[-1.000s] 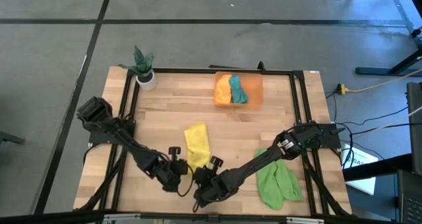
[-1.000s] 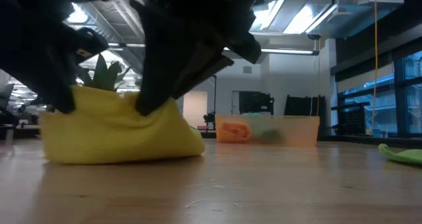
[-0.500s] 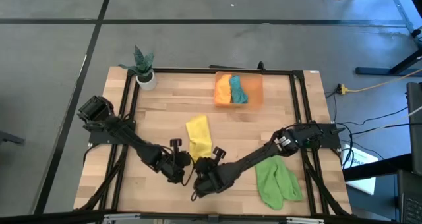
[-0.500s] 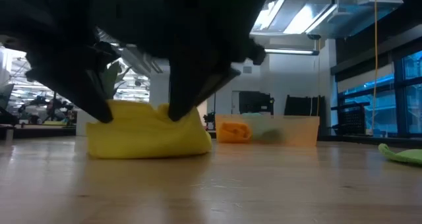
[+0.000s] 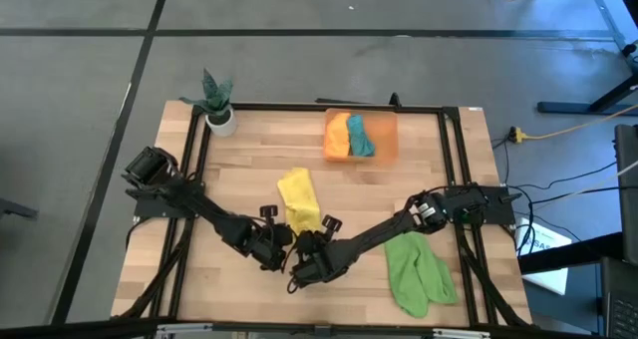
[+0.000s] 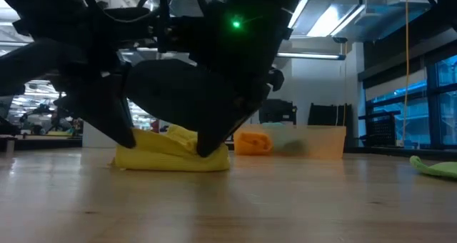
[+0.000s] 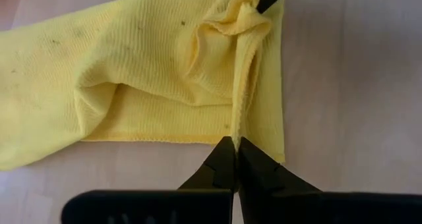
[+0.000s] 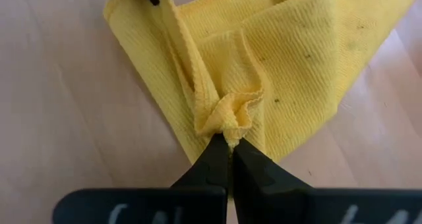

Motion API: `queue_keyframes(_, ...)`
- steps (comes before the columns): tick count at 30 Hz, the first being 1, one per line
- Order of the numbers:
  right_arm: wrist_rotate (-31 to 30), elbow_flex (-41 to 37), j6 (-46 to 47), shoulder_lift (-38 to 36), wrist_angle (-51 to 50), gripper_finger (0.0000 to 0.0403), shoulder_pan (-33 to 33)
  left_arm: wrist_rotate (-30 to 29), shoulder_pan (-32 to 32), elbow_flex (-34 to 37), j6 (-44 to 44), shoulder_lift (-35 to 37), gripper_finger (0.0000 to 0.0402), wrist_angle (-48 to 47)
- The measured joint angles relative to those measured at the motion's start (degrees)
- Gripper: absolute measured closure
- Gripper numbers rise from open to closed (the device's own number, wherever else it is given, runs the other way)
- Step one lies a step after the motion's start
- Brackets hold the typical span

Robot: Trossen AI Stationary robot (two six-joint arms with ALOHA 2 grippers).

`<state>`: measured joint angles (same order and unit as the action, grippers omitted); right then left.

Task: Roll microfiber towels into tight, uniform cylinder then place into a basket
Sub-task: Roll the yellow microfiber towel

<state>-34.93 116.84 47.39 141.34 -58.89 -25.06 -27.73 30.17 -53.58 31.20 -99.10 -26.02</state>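
Observation:
The yellow microfiber towel (image 5: 298,197) lies folded long at mid-table, its near end (image 6: 171,151) held by both grippers. My left gripper (image 5: 284,235) and right gripper (image 5: 308,241) are both shut on that near end, close together. In the low view the left gripper (image 6: 130,138) stands left of the right gripper (image 6: 209,147). The orange basket (image 5: 387,130) at the far edge holds an orange towel (image 5: 338,137) and a teal towel (image 5: 359,136). A light green towel (image 5: 418,270) lies crumpled at the near right. My left gripper pinches a raised ridge of cloth at the yellow towel's near edge (image 7: 236,130) between its two fingers, slanting down from the near left. The ridge runs taut toward the other grip; the rest lies on the table. My right gripper pinches a bunched bit of the yellow towel's near edge (image 8: 227,126) between its two fingers, slanting down from the near right. The cloth is gathered into folds at the fingers. The rest of the towel lies on the table.
A white pot with a green plant (image 5: 217,108) stands at the far left corner. Black frame rails (image 5: 451,160) run along the table's sides and far edge. Bare wood (image 5: 239,169) lies between the yellow towel and the plant.
Both grippers have gone toward the table's far edge and down, staying shut on the yellow towel's near end. The towel has slid toward the basket with them and now sits lower and flatter on the table.

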Motion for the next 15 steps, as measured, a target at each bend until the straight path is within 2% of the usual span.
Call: queue_keyframes(15, 0.5, -0.1, -1.4, 0.0, 1.2, 0.0359, -0.1, -0.2, -0.5, 0.0, 1.2, -1.0, 0.0401, 1.0)
